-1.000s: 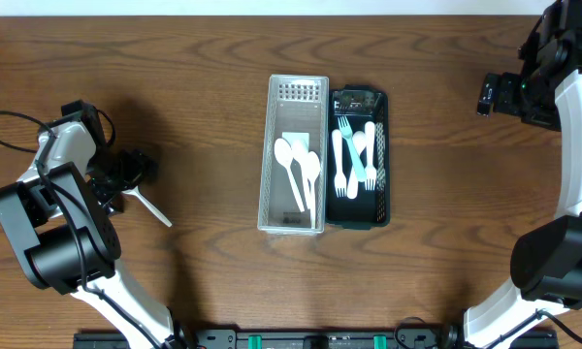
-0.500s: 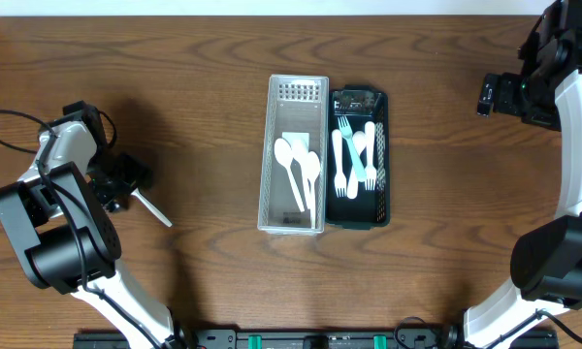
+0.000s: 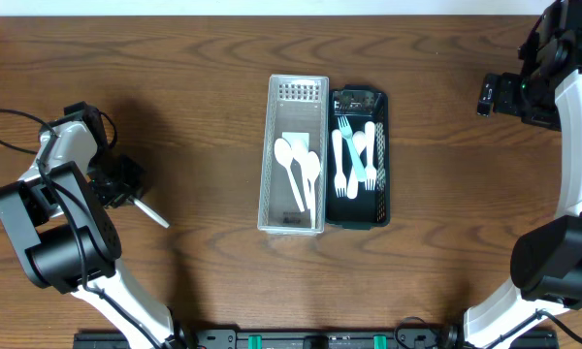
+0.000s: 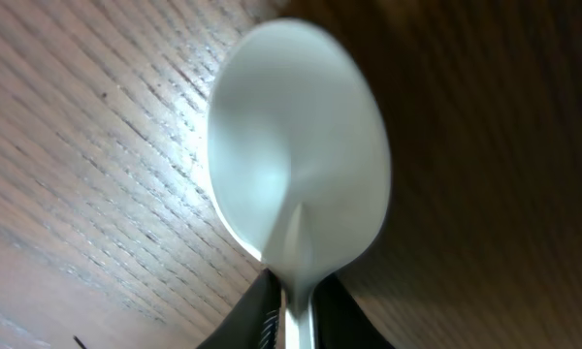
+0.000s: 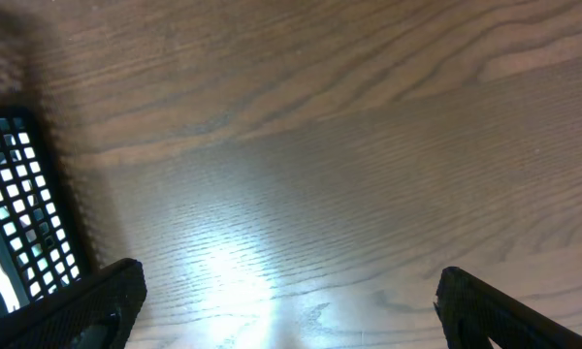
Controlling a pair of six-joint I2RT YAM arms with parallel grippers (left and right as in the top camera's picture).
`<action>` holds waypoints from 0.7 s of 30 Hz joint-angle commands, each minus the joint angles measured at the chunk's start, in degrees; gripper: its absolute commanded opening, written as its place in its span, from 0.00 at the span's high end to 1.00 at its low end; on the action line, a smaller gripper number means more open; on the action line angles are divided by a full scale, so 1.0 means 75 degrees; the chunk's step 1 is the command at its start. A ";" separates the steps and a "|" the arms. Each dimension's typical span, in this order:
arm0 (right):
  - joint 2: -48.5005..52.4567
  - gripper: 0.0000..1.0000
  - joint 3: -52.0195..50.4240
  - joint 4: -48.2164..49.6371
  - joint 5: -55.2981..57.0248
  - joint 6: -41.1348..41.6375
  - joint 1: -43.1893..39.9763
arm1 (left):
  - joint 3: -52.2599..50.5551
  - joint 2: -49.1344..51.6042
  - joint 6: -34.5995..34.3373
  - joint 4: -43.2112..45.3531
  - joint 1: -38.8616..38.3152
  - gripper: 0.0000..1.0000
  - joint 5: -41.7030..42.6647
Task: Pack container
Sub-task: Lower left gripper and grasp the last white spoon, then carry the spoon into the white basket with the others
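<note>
A white plastic spoon (image 4: pixel 296 174) lies on the wood table at the far left. My left gripper (image 4: pixel 296 296) is shut on its neck, with a dark finger pressed against each side. From overhead the spoon's handle (image 3: pixel 151 212) pokes out of the left gripper (image 3: pixel 126 180) toward the lower right. A clear container (image 3: pixel 268 145) at the table's middle holds white spoons (image 3: pixel 299 170). The black basket (image 3: pixel 383 155) touching its right side holds white and teal forks (image 3: pixel 354 160). My right gripper (image 3: pixel 487 95) hovers open at the far right, with nothing between its fingers.
The right wrist view shows bare wood under the right gripper (image 5: pixel 291 310) and a corner of the black basket (image 5: pixel 19 213) at the left edge. A black cable (image 3: pixel 10 121) loops in the air beside the left arm.
The left gripper's jaws have closed from wide open onto the spoon's neck. The spoon's handle has shifted slightly. The right arm has not moved.
</note>
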 commanded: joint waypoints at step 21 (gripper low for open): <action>0.0044 0.01 -0.0029 -0.0006 0.0026 -0.0152 -0.0064 | 0.0746 -0.2124 0.0178 -0.0807 -0.1096 0.94 0.0052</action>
